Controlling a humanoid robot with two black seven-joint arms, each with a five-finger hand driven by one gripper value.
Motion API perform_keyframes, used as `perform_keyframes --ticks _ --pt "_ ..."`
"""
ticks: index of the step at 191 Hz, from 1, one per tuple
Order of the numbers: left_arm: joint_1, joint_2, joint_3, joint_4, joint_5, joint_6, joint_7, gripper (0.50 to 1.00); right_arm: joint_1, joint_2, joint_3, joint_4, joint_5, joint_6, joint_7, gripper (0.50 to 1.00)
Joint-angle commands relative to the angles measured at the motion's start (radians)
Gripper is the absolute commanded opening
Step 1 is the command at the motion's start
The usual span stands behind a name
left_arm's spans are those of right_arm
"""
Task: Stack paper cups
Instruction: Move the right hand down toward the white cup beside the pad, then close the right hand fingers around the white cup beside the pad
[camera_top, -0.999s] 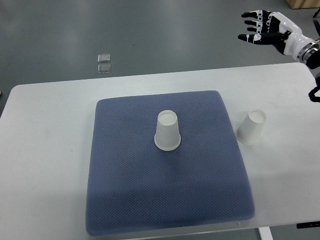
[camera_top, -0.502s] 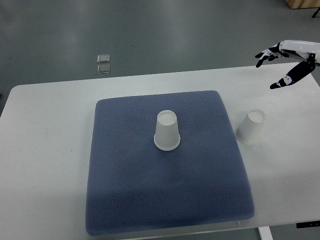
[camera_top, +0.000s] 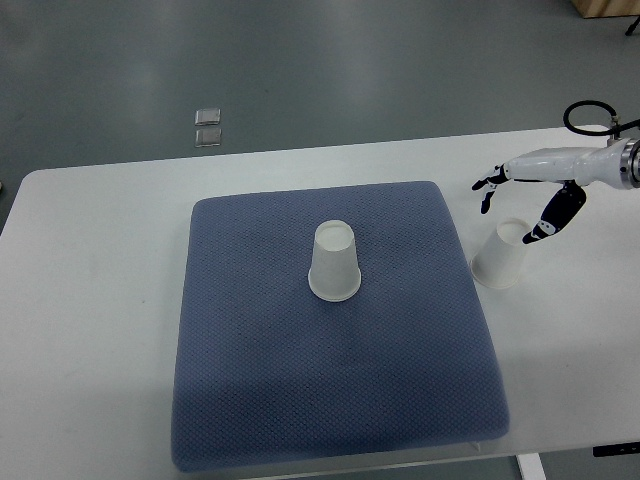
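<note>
A white table (camera_top: 100, 300) fills most of the frame, with a blue-grey quilted mat (camera_top: 260, 380) lying across its middle. One white paper cup (camera_top: 334, 261) stands upside down near the centre of the mat. A second paper cup (camera_top: 503, 254) stands upside down on the bare table just right of the mat's right edge, at mid-right of the frame, leaning slightly.

The robot's right hand (camera_top: 530, 185) reaches in from the right edge, in the upper right of the frame. It hovers just above and to the upper right of the second cup. Its fingers (camera_top: 488, 186) are spread apart and hold nothing; the dark thumb tip (camera_top: 540, 232) comes down right beside the cup's top rim, though whether it touches cannot be told.

On the grey floor in the upper left lie two small clear squares (camera_top: 208, 126).
</note>
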Motion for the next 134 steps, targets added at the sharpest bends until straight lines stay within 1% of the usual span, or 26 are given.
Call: perform_keyframes --ticks 1,31,66,80,100,134 --pt "0.0 0.0 0.0 0.0 0.0 0.0 0.0 1.0 -0.001 0.005 -0.045 -0.008 -0.004 -0.051 -0.001 0.913" --pt "0.0 0.0 0.0 0.0 0.0 0.0 0.0 1.0 -0.006 0.008 -0.099 -0.031 -0.012 -0.115 -0.001 0.913" --pt "0.0 0.0 0.0 0.0 0.0 0.0 0.0 1.0 -0.027 0.028 -0.143 -0.068 -0.017 -0.233 -0.001 0.903" --pt "0.0 0.0 0.0 0.0 0.0 0.0 0.0 1.0 -0.047 0.031 -0.143 -0.088 -0.018 -0.263 -0.003 0.903" --pt "0.0 0.0 0.0 -0.002 0.0 0.0 0.0 1.0 -0.056 0.057 -0.148 -0.111 -0.018 -0.278 -0.003 0.903" --pt "0.0 0.0 0.0 0.0 0.0 0.0 0.0 1.0 -0.078 0.065 -0.148 -0.129 -0.018 -0.296 -0.003 0.903"
